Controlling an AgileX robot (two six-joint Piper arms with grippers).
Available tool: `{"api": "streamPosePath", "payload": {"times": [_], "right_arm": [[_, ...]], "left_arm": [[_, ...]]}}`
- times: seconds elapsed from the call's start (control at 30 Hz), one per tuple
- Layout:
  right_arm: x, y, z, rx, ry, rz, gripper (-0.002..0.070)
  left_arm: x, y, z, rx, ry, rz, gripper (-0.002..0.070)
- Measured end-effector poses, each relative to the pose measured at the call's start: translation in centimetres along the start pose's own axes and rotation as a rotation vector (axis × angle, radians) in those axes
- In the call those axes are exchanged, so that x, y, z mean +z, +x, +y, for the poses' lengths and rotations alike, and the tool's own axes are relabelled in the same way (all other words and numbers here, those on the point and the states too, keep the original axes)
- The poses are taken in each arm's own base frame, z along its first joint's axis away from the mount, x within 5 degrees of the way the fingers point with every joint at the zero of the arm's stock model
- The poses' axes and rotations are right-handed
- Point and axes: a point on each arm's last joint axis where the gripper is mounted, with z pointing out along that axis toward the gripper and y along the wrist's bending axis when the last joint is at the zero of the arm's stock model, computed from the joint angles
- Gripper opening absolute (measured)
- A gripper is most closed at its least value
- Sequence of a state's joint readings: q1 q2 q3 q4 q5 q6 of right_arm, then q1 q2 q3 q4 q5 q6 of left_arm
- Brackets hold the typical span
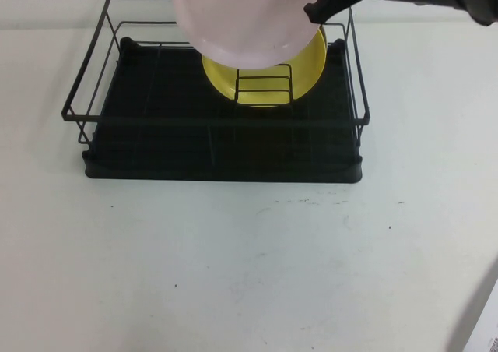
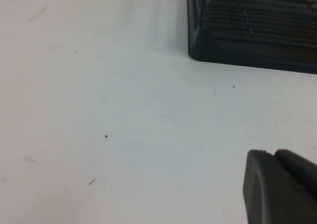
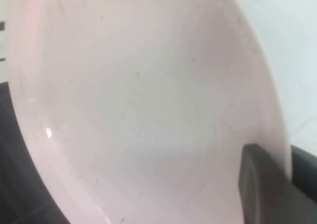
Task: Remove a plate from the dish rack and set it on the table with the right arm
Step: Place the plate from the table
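Observation:
The pale pink plate hangs in the air above the back of the black dish rack, tilted toward me. My right gripper is shut on its right rim, coming in from the upper right. In the right wrist view the pink plate fills the frame, with one finger on each side of its rim at my right gripper. My left gripper is shut and empty over the white table, near the rack's front left corner. It is out of the high view.
A yellow plate stands in the small wire holder at the rack's back middle, just below the pink plate. The white table spreads wide in front of the rack and to its right. A pale object edge shows at the bottom right corner.

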State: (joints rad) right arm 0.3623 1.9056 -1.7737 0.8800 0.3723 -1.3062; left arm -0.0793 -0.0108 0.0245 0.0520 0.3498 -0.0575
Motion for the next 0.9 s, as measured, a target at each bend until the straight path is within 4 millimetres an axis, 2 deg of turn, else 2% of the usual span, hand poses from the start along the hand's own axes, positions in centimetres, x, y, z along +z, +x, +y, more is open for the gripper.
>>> {"api": "streamPosePath", "payload": {"times": [0.37, 0.63, 0.77, 0.9], "right_arm": [[-6.4, -3.3, 0.2, 0.067, -0.051, 0.165, 0.0018], [-12.5, -6.4, 1.1, 0.269, -0.084, 0.184, 0.0018], [-15.2, -5.9, 2.2, 0.373, -0.087, 0.205, 0.0018], [-17.2, -3.6, 4.2, 0.532, -0.102, 0.265, 0.0018]], "left_arm": [[0.0, 0.0, 0.0, 0.0, 0.0, 0.0, -0.0004], [0.0, 0.0, 0.0, 0.0, 0.0, 0.0, -0.0004], [0.0, 0.0, 0.0, 0.0, 0.0, 0.0, -0.0004], [0.0, 0.0, 0.0, 0.0, 0.0, 0.0, -0.0004]]}}
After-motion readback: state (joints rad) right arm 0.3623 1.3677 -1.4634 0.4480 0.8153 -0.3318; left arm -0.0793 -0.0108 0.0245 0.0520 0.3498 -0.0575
